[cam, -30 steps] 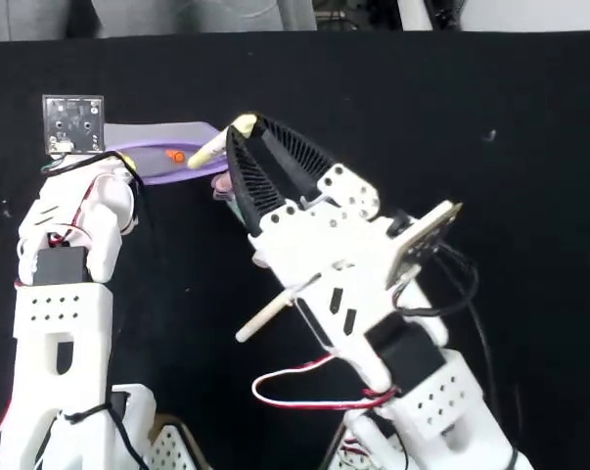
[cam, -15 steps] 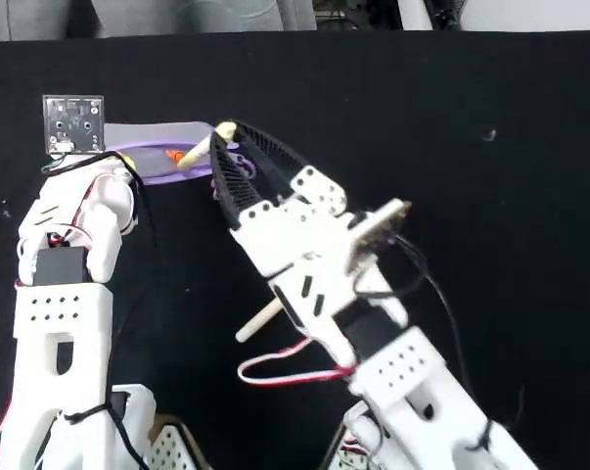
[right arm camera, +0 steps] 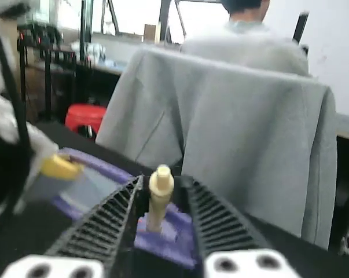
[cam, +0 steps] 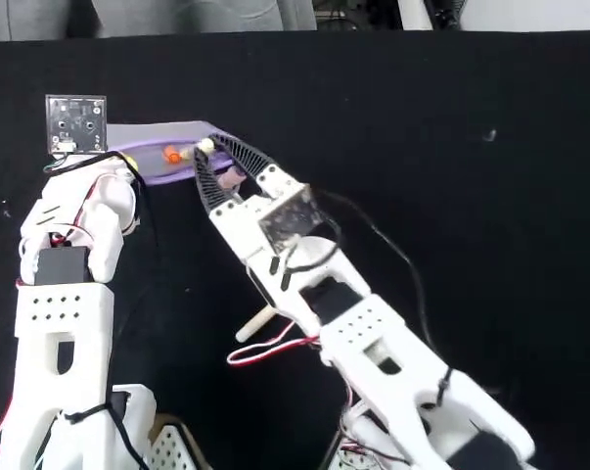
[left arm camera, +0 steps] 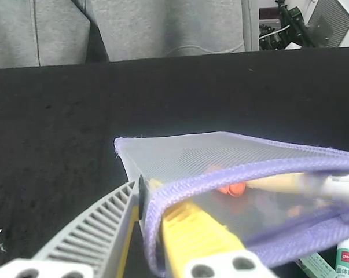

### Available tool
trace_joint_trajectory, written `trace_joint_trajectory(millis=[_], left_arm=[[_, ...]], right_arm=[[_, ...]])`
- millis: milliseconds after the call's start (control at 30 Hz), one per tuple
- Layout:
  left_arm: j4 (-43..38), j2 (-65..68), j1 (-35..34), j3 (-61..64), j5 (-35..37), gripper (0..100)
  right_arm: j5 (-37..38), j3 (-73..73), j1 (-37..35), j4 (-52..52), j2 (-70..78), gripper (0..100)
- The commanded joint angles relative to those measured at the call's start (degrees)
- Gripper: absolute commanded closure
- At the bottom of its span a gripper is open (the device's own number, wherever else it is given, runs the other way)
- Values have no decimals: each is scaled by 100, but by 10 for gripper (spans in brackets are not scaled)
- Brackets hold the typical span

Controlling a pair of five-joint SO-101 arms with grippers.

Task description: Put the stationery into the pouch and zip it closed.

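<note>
High view looks down on a black table (cam: 490, 255) with a purple mesh pouch (cam: 162, 137) near its far left corner. Left gripper (cam: 128, 166) pinches the pouch's open edge, one finger inside and one outside, holding the mouth apart. Right gripper (cam: 214, 164) is opening its jaws to release a cream pen (cam: 205, 146), whose tip is at or just inside the mouth. An orange item (left arm camera: 229, 188) lies inside. A wooden stick (cam: 254, 323) lies towards the table's near edge, under the right arm, and a glue stick (left arm camera: 346, 258) rests just beside the pouch. By this, packing looks partly done: pen, stick and glue remain, then the zip
</note>
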Motion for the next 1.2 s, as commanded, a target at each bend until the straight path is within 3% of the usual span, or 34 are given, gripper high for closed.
trace_joint_trajectory(millis=[0,67,333,533,633,767,1033,1167], left_arm=[[-123,-79,75,-75,88,972],[-132,-79,75,-75,88,972],[-149,-70,92,-57,88,972],[-299,-70,303,84,97,972],[-237,-70,40,-22,571,972],[193,62,-444,-576,1108,972],[1864,1556,-523,-2888,1116,972],[2312,2321,-541,-3662,1090,972]], right_arm=[[79,-277,-88,-62,127,649],[79,-277,-88,-62,127,626],[70,-233,-229,-9,-233,734],[105,-259,-949,1204,-945,740],[105,-277,-1020,1679,-1473,738],[114,-259,-879,2259,-2396,738],[70,-286,202,3464,-4374,740],[70,-286,413,4334,-4875,740]])
